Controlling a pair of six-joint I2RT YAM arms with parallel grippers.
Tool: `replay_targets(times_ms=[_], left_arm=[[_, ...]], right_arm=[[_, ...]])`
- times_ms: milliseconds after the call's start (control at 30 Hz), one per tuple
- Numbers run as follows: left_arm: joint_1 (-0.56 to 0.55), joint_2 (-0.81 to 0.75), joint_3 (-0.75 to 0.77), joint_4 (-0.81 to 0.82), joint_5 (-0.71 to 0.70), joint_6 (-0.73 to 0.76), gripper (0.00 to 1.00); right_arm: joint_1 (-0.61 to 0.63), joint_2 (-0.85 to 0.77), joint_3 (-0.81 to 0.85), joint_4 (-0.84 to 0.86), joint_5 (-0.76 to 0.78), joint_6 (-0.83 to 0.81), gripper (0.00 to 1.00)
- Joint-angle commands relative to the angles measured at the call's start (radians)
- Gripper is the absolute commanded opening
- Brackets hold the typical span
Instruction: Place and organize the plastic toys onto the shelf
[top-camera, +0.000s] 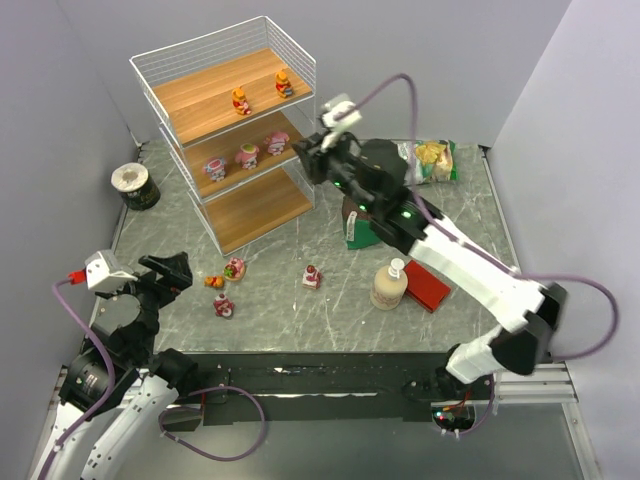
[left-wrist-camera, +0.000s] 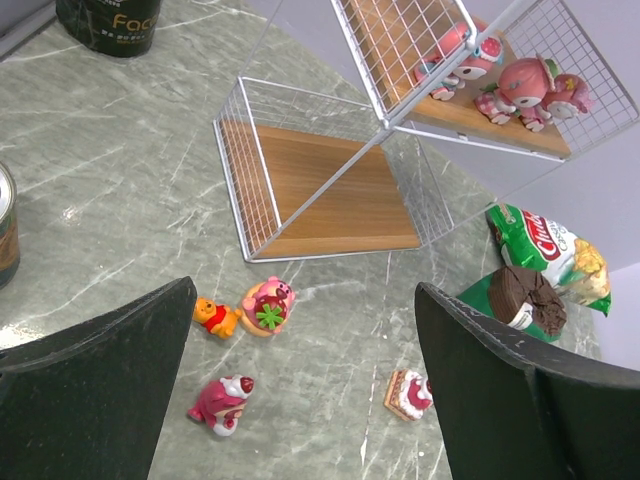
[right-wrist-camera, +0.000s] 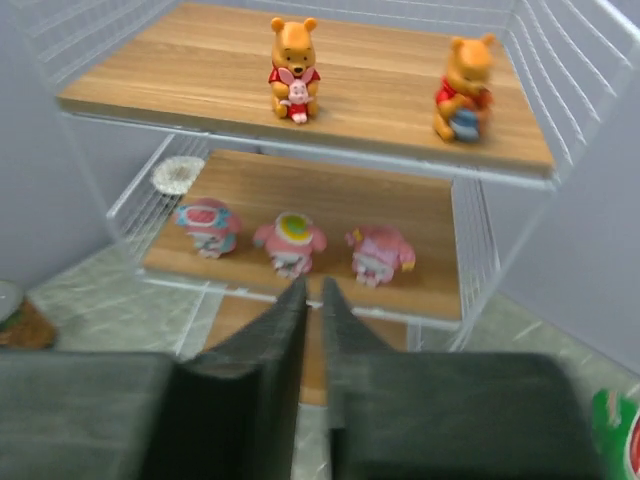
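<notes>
Fingers of the right claw (right-wrist-camera: 311, 300) were slightly apart with nothing between them. Directly ahead of that claw stood the shelf (right-wrist-camera: 300, 152). Two orange-yellow bears (right-wrist-camera: 293, 68) stood on its top tier, above the fingertips. Three pink figurines (right-wrist-camera: 291, 242) stood in a row on its middle tier, just beyond the fingertips.

The left claw (left-wrist-camera: 305, 300) hung above the table (left-wrist-camera: 120, 200) with its fingers wide apart, holding nothing. Four toys lay loose on the table beneath it:
- a small orange bear (left-wrist-camera: 212, 317) and a round pink toy (left-wrist-camera: 268, 305), side by side just ahead of the left fingertip;
- a pink figurine (left-wrist-camera: 222, 404), closer to the wrist, beside the left finger;
- a red-and-white toy (left-wrist-camera: 407, 393), just inside the right finger.

The shelf's bottom tier (left-wrist-camera: 340, 200) lay farther ahead of the left claw, beyond the loose toys.
</notes>
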Motion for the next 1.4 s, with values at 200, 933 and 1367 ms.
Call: replay_targets(times_ms=[200,933,1367], left_arm=[[-0.001,0.288,0.047,0.013,0.1,-0.056,0.97],[0.522,0.659,-0.236,0.281,0.46,-0.386,0.73],[0.577,0.969,-0.216,0.413,0.617,-0.421,0.62]], right_arm=[[0.011,-0.162,-0.273,-0.105,0.001,0.286,0.52],[-0.056,-0.295,-0.537,-0.091,-0.035,0.45,0.54],[-0.15,-0.359,-0.589,-0.102,-0.028,0.463,0.54]])
